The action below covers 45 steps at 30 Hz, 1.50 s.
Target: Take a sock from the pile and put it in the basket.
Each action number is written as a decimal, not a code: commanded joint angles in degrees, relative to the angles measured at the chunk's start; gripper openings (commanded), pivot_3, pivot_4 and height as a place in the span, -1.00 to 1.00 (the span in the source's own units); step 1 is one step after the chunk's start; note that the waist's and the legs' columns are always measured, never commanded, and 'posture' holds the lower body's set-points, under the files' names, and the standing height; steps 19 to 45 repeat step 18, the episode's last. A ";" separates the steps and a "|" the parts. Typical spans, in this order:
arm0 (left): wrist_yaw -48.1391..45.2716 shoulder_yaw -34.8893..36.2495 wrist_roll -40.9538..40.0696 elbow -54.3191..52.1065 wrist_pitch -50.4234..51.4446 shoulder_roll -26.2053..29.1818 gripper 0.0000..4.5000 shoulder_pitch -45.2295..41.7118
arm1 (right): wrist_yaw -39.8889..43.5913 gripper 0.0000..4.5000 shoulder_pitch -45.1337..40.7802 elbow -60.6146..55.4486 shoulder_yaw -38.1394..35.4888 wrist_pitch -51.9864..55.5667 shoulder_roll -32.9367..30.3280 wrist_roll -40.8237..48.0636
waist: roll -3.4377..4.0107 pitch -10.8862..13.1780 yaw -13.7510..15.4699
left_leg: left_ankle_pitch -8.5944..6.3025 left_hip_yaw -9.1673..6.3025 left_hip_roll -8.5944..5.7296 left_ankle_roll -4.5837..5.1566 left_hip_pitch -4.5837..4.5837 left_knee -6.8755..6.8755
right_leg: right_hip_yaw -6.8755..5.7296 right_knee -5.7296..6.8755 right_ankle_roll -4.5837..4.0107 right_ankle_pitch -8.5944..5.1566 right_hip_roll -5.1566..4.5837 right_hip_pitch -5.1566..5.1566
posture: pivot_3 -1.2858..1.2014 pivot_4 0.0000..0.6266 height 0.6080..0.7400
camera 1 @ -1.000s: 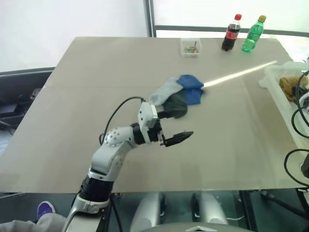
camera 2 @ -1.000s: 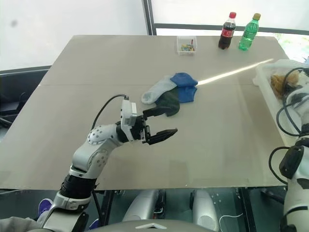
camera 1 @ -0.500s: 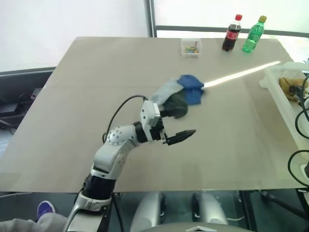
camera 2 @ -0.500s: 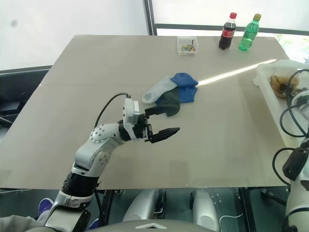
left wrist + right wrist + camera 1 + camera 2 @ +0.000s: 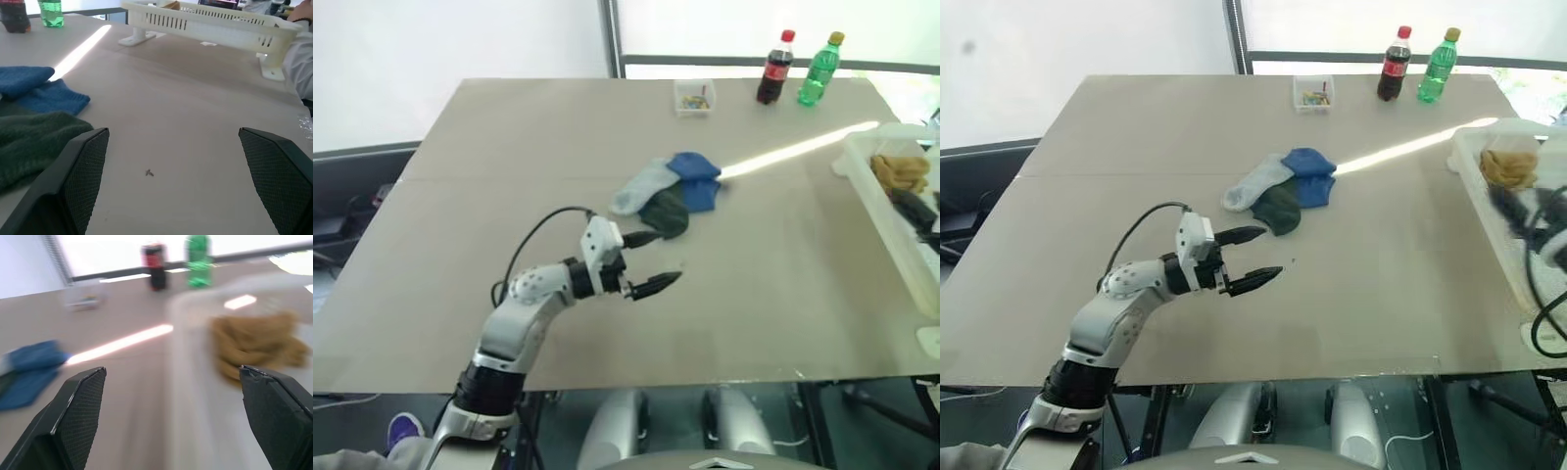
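Judging from my seat, one mustard-yellow sock (image 5: 1507, 166) already lies in the white basket (image 5: 886, 211) at three o'clock on the table (image 5: 509, 147), so that delivery looks done and what's left is the pile (image 5: 668, 193) near the table's centre, where I count three socks: light grey, dark green and blue. My left gripper (image 5: 648, 261) hangs spread wide and empty just short of the pile at about seven o'clock from it, while my right gripper (image 5: 171, 431) (blurred at the basket's rim) also stands wide apart with nothing in it. Up at one o'clock I count two bottles, a cola (image 5: 773, 69) and a green one (image 5: 821, 69), plus one small clear box (image 5: 691, 96).
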 commanded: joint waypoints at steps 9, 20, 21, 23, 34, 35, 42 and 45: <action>0.06 14.58 -6.19 -10.70 4.46 10.27 1.00 13.51 | 10.84 -0.94 16.69 -12.71 18.08 -13.55 -2.92 -15.36 | -0.08 0.03 1.18 | 0.01 0.07 -0.06 -0.04 0.00 0.07 | 0.07 0.00 -0.24 -0.14 -0.25 -0.02 | 0.03 -0.52 0.83; 0.40 19.47 -7.93 -12.41 5.25 12.62 1.00 18.69 | 13.51 -0.94 18.72 -11.33 22.62 -17.47 -3.00 -21.40 | -0.10 0.03 1.38 | 0.02 0.05 -0.02 -0.09 0.05 0.06 | 0.05 0.00 -0.27 -0.15 -0.38 -0.05 | 0.03 -0.52 0.83; 0.40 19.47 -7.93 -12.41 5.25 12.62 1.00 18.69 | 13.51 -0.94 18.72 -11.33 22.62 -17.47 -3.00 -21.40 | -0.10 0.03 1.38 | 0.02 0.05 -0.02 -0.09 0.05 0.06 | 0.05 0.00 -0.27 -0.15 -0.38 -0.05 | 0.03 -0.52 0.83; 0.40 19.47 -7.93 -12.41 5.25 12.62 1.00 18.69 | 13.51 -0.94 18.72 -11.33 22.62 -17.47 -3.00 -21.40 | -0.10 0.03 1.38 | 0.02 0.05 -0.02 -0.09 0.05 0.06 | 0.05 0.00 -0.27 -0.15 -0.38 -0.05 | 0.03 -0.52 0.83; 0.40 19.47 -7.93 -12.41 5.25 12.62 1.00 18.69 | 13.51 -0.94 18.72 -11.33 22.62 -17.47 -3.00 -21.40 | -0.10 0.03 1.38 | 0.02 0.05 -0.02 -0.09 0.05 0.06 | 0.05 0.00 -0.27 -0.15 -0.38 -0.05 | 0.03 -0.52 0.83; 0.40 19.47 -7.93 -12.41 5.25 12.62 1.00 18.69 | 13.51 -0.94 18.72 -11.33 22.62 -17.47 -3.00 -21.40 | -0.10 0.03 1.38 | 0.02 0.05 -0.02 -0.09 0.05 0.06 | 0.05 0.00 -0.27 -0.15 -0.38 -0.05 | 0.03 -0.52 0.83; 0.40 19.47 -7.93 -12.41 5.25 12.62 1.00 18.69 | 13.51 -0.94 18.72 -11.33 22.62 -17.47 -3.00 -21.40 | -0.10 0.03 1.38 | 0.02 0.05 -0.02 -0.09 0.05 0.06 | 0.05 0.00 -0.27 -0.15 -0.38 -0.05 | 0.03 -0.52 0.83; 0.40 19.47 -7.93 -12.41 5.25 12.62 1.00 18.69 | 13.51 -0.94 18.72 -11.33 22.62 -17.47 -3.00 -21.40 | -0.10 0.03 1.38 | 0.02 0.05 -0.02 -0.09 0.05 0.06 | 0.05 0.00 -0.27 -0.15 -0.38 -0.05 | 0.03 -0.52 0.83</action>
